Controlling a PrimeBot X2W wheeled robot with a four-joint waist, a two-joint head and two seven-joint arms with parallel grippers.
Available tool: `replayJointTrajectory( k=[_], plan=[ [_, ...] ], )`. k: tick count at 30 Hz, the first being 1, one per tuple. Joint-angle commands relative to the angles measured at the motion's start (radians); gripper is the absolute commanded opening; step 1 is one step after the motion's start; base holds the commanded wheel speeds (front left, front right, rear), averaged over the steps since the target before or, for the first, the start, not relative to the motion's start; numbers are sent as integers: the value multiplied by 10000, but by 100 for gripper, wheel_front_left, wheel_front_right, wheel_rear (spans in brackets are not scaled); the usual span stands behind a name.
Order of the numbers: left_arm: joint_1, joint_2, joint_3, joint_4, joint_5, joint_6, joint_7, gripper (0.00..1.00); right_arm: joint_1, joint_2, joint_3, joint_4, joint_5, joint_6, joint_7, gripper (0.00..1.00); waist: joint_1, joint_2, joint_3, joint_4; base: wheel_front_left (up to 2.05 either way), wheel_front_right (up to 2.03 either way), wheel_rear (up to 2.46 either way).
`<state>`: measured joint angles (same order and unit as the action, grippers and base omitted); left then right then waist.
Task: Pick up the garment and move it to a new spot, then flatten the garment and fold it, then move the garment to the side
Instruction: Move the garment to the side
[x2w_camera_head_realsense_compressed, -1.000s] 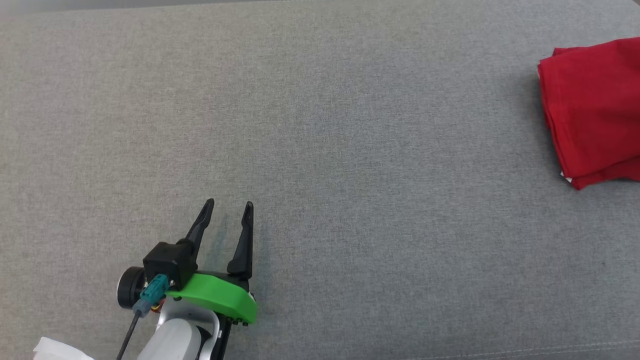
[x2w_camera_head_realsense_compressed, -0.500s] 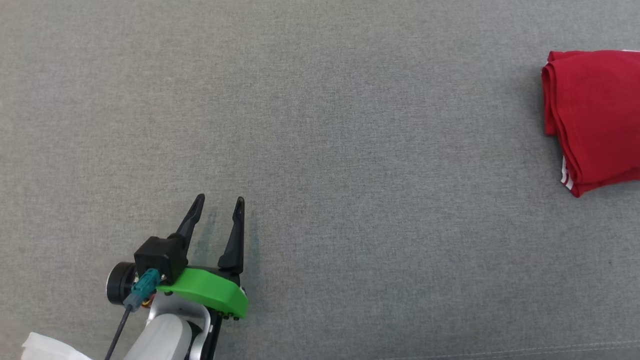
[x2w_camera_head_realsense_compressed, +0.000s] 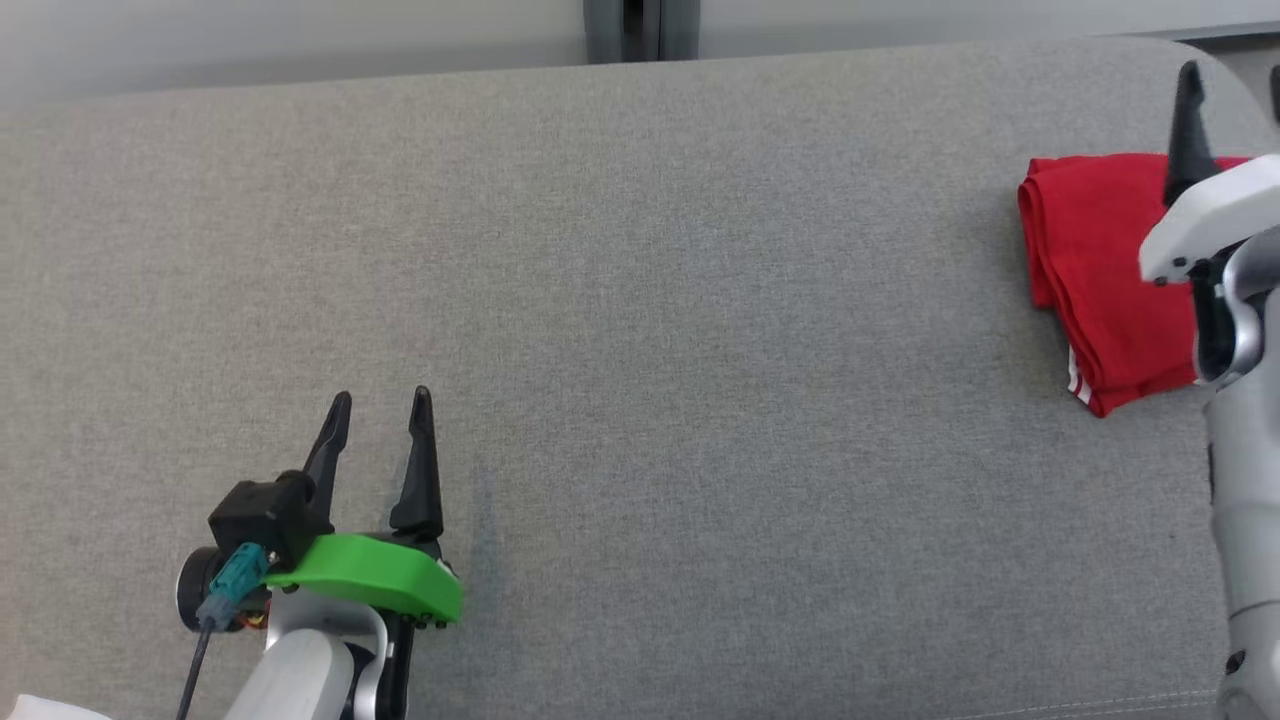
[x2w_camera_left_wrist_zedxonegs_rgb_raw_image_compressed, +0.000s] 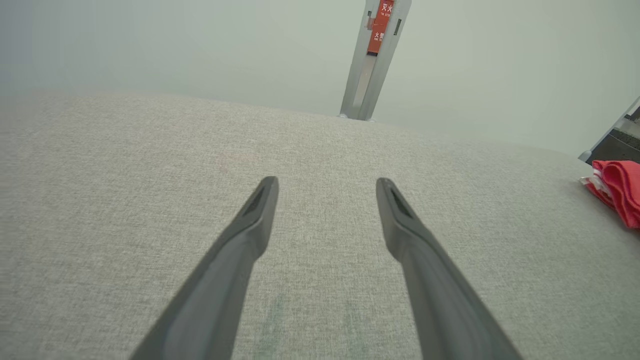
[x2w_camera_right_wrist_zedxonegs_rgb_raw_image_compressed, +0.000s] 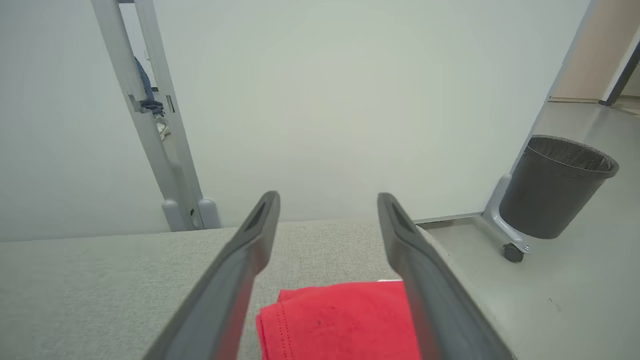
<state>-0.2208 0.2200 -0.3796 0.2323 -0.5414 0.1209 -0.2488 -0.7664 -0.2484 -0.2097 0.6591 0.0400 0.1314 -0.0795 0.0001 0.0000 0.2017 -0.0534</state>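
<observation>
Gaping wide, empty right jaws hang over the garment.

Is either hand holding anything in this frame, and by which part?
Nothing is held. The left hand is open and empty; the right hand is open above the garment, not gripping it.

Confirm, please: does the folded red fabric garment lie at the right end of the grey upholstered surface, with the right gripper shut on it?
Not quite: the right gripper is open, fingers apart and gripping nothing, as the right wrist view shows. The folded red fabric garment does lie at the right end of the grey upholstered surface.
</observation>
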Motion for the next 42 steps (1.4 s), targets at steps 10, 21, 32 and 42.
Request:
replayJointTrajectory(
  k=[10, 21, 32, 42],
  plan=[
    [1038, -324, 298, 398, -156, 157, -153, 100, 2926, 1594, 623, -1659, -8, -16, -906, 100, -1, 0, -1584, 279, 0, 0, 0],
    [1907, -291, 694, 355, 75, 326, -159, 100, 6243, 1963, 2018, -3432, 1416, -16, -1354, 100, -1, 0, -2246, 758, 0, 0, 0],
    [2358, -422, 895, 62, 258, 335, -162, 100, 7640, 1964, 2505, -4161, 1597, -16, -1532, 100, -1, 0, -2520, 793, 0, 0, 0],
    [2325, -375, 700, 47, 272, 184, -163, 100, 7675, 1967, 2376, -4279, 1580, -16, -1465, 100, -1, 0, -2515, 804, 0, 0, 0]
  ],
)
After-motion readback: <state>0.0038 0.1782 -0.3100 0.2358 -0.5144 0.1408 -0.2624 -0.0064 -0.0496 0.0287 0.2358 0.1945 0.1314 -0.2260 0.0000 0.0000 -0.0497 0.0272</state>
